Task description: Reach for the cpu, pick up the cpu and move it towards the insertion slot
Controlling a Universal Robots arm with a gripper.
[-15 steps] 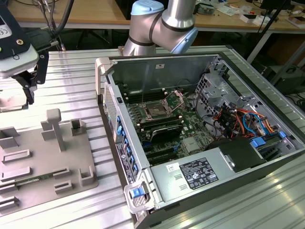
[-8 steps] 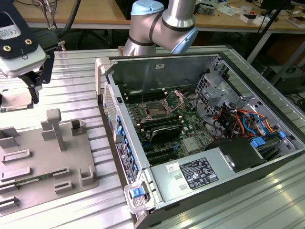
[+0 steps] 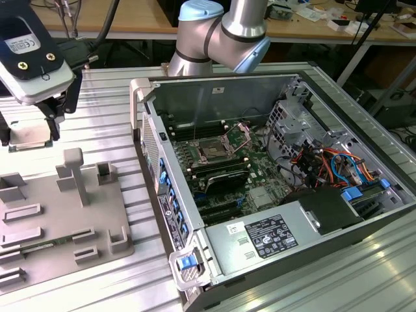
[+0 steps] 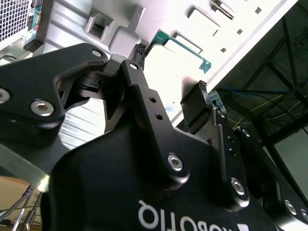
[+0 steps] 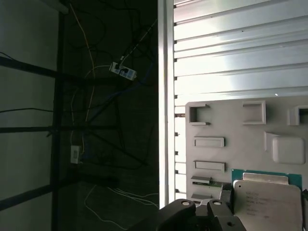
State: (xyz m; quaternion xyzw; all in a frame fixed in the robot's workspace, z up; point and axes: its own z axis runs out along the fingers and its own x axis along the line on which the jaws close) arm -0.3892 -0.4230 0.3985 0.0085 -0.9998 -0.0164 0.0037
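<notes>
In the exterior view my gripper (image 3: 40, 130) hangs at the far left, above the far end of the grey tray (image 3: 65, 214). It is shut on the cpu (image 3: 27, 135), a flat silvery square held level and lifted off the tray. The first wrist view shows the cpu (image 5: 269, 199) close up, with its metal top and green rim over the tray (image 5: 231, 120). In the second wrist view the two black fingers (image 4: 201, 89) stand on either side of a thin green edge. The insertion slot (image 3: 214, 150), a square socket with a dark centre and silver frame, lies inside the open computer case, well toward the exterior view's right of the gripper.
The open computer case (image 3: 170, 195) has a tall near wall between the tray and the motherboard. A raised post (image 3: 75, 172) stands on the tray below the gripper. Drive bays and cables (image 3: 325, 162) fill the case's right side, and a power supply (image 3: 273, 235) fills its front. My arm's base (image 3: 221, 32) is behind the case.
</notes>
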